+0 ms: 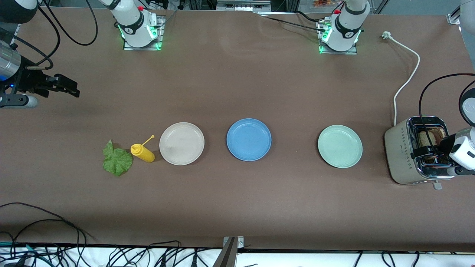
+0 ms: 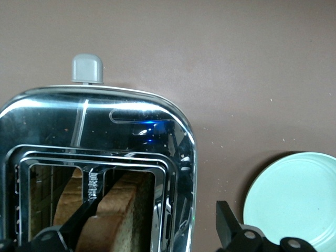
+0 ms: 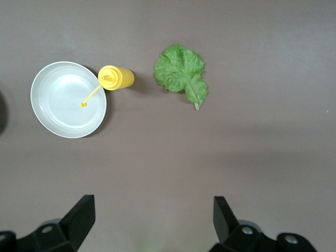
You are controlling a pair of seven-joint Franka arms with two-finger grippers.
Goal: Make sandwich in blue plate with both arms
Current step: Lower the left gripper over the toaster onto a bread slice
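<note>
We've barely started: blue plate point(image 1: 248, 139) sits bare mid-worktop, bread point(image 2: 118, 212) is in the toaster point(image 1: 402, 157), lettuce point(image 1: 117, 159) lies flat. Left gripper point(image 2: 152, 231) hangs spread over the toaster slots, right gripper point(image 3: 152, 220) waits spread over the worktop.

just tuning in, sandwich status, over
Left end effector open over toaster, one finger between bread slices. Right end effector open, waiting. Blue plate bare. Nothing in the way.
</note>
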